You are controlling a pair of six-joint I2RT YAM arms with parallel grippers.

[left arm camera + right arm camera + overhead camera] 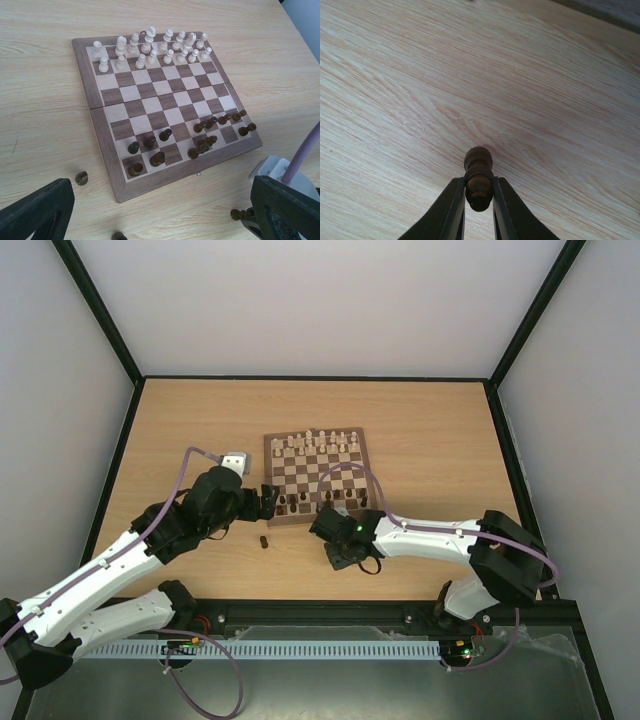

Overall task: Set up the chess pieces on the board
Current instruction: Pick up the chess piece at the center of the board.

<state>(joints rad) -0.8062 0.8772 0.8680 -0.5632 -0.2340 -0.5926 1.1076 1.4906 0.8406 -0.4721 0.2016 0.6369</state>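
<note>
The board lies mid-table, with cream pieces on its far rows and dark chess pieces on its near rows. In the right wrist view my right gripper is shut on one dark chess piece low over the bare wood. From above, that gripper sits just in front of the board's near edge. My left gripper hovers at the board's near left corner, open and empty. Loose dark pieces lie on the table.
Another dark piece lies on the wood between the two arms. The right arm's white wrist box with its purple cable shows close to my left gripper's right finger. Black frame rails border the table.
</note>
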